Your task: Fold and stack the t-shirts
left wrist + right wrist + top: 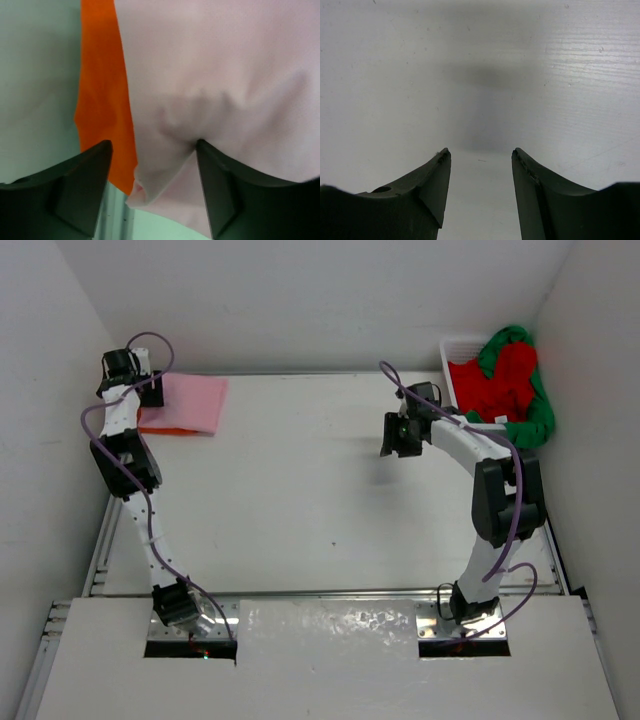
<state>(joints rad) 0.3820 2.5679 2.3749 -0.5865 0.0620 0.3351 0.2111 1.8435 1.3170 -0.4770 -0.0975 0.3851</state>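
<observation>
A folded pink t-shirt (195,403) lies at the table's far left corner on top of an orange t-shirt (165,427), whose edge shows along the near side. My left gripper (150,390) hovers over the stack's left end. In the left wrist view its jaws stand apart (152,150), with a loose corner of the pink t-shirt (215,65) between them and the orange t-shirt (102,90) beside it. A red t-shirt (500,380) and a green t-shirt (540,415) lie bunched in the basket. My right gripper (398,440) hangs open and empty (480,152) above bare table.
The white mesh basket (455,345) sits at the far right corner against the walls. White walls close in the table (300,490) at the back and on both sides. The left arm runs along the table's left edge.
</observation>
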